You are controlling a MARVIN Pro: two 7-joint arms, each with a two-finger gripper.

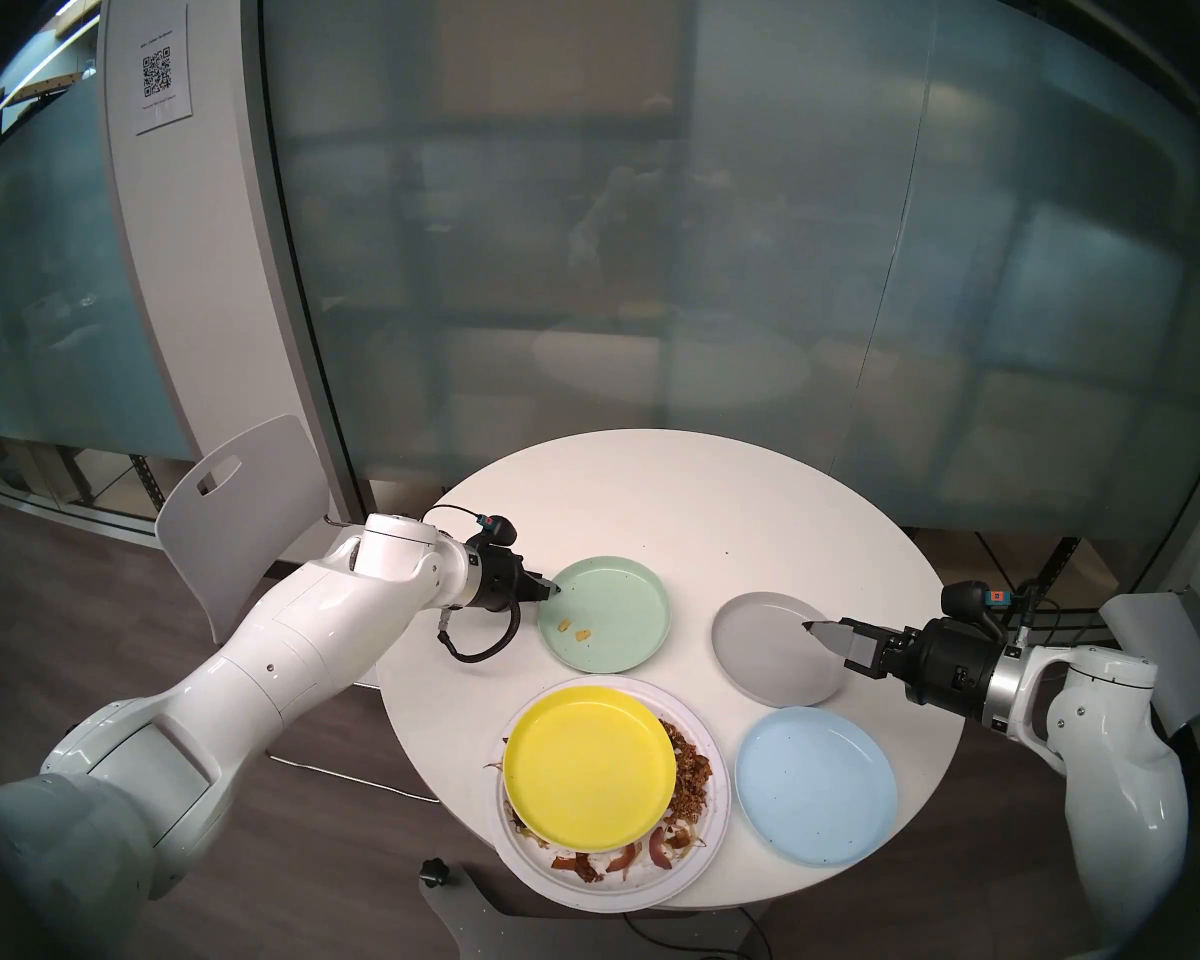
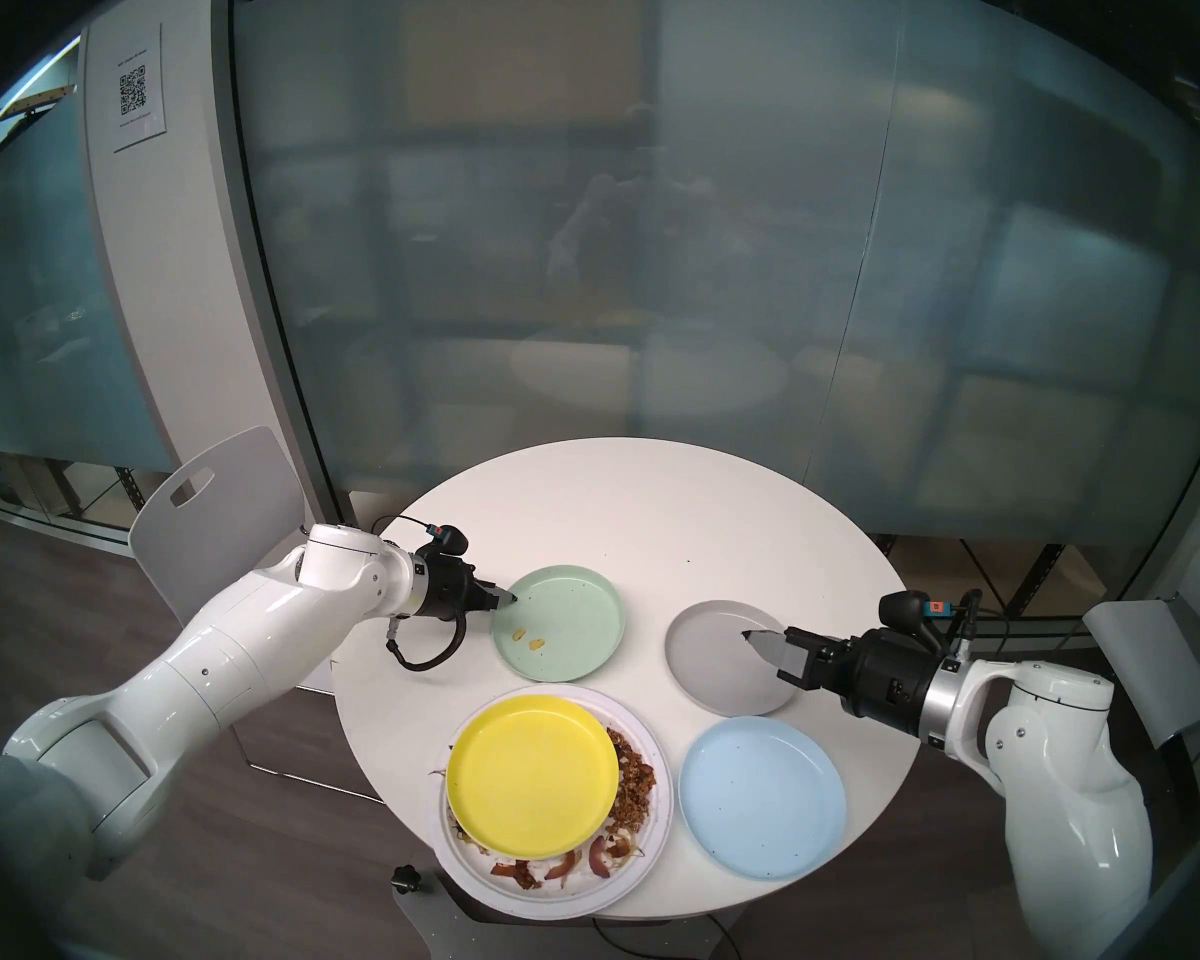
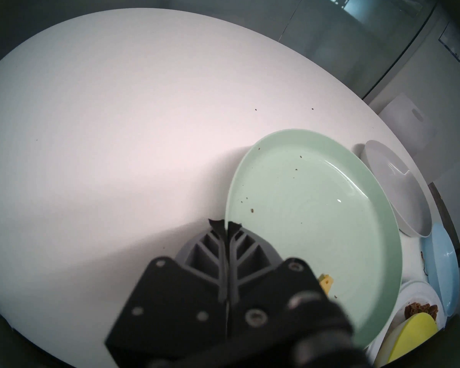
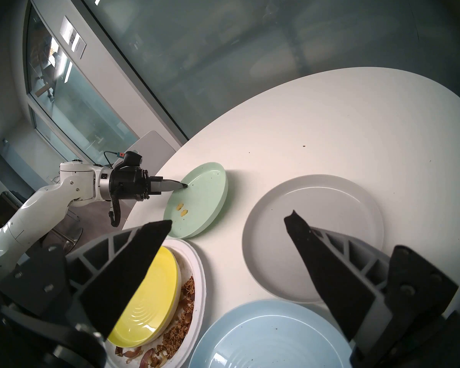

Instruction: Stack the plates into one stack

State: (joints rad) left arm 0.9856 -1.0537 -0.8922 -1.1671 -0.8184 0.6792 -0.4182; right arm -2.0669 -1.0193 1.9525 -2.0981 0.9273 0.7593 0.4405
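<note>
I am pinching the green plate (image 1: 607, 612) by its rim with my left gripper (image 1: 553, 591). My right gripper (image 4: 229, 224) is hanging open. Next I am lifting it level onto the yellow plate (image 1: 587, 764).

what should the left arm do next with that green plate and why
Probably lift: the left gripper is shut on the near rim of the mint green plate, which looks tipped up at that edge. Raising it clear of the table would let it go over to the yellow plate.
</note>
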